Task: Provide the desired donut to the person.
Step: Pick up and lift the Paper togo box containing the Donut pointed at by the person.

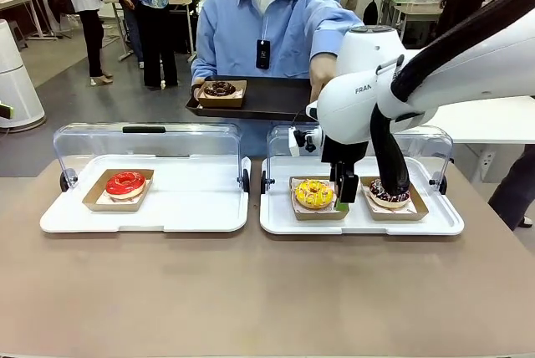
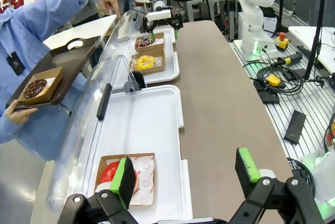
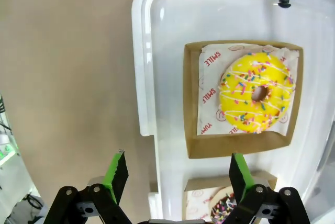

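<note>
- Right jaws: open, empty, low over the right tray (image 1: 280,217), lower right of centre in the front view, between the yellow donut (image 1: 314,193) and a dark sprinkled donut (image 1: 389,193).
- Right wrist view: yellow donut in its box (image 3: 191,145) at right centre; green pads (image 3: 116,170) spread wide at the bottom edge.
- Left jaws: open, empty, bottom of the left wrist view; red donut (image 2: 107,174) sits behind one pad.
- Person (image 1: 267,32), top centre, holds a dark tray (image 1: 276,96) carrying a chocolate donut (image 1: 220,89); other hand (image 1: 318,80) is above the right lid (image 1: 430,140).
</note>
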Action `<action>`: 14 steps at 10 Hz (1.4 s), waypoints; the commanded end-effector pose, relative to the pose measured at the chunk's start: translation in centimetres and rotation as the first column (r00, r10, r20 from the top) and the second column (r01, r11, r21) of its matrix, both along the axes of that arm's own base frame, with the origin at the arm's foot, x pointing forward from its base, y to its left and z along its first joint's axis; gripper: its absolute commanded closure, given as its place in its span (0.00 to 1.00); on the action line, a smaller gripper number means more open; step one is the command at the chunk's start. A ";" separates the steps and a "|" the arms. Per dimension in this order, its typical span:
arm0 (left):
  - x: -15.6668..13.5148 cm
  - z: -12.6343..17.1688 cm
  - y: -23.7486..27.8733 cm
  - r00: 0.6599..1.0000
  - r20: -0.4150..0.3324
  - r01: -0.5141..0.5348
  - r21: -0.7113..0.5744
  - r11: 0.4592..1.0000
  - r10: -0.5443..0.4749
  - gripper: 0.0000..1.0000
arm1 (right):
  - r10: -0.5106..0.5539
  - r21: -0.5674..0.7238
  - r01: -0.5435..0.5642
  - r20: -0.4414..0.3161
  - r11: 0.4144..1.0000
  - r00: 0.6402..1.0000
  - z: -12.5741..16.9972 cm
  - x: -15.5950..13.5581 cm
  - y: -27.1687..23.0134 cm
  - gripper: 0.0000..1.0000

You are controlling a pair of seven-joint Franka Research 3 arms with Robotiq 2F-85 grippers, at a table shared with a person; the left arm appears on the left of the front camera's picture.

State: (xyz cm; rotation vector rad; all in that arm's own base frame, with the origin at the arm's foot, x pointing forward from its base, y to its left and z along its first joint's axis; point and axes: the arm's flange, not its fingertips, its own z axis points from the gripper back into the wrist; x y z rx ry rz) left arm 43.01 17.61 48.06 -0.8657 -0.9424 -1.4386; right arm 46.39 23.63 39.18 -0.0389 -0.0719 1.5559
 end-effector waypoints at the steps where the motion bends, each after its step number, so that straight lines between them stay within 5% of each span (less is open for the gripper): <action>1: -0.1 0.2 0.2 1.000 0.001 0.001 -0.002 1.000 -0.001 0.00 | 0.040 -0.015 -0.040 -0.015 0.999 0.999 -0.7 1.6 -0.1 0.00; 4: -0.1 0.2 0.2 1.000 0.001 0.001 -0.002 1.000 -0.001 0.00 | 0.102 -0.006 -0.102 -0.028 0.995 0.994 -2.2 2.7 -0.7 0.00; 14: -0.1 0.2 0.2 1.000 0.001 0.001 -0.002 1.000 -0.001 0.00 | 0.005 -0.053 -0.010 -0.109 0.999 0.994 -5.1 3.7 -0.3 0.00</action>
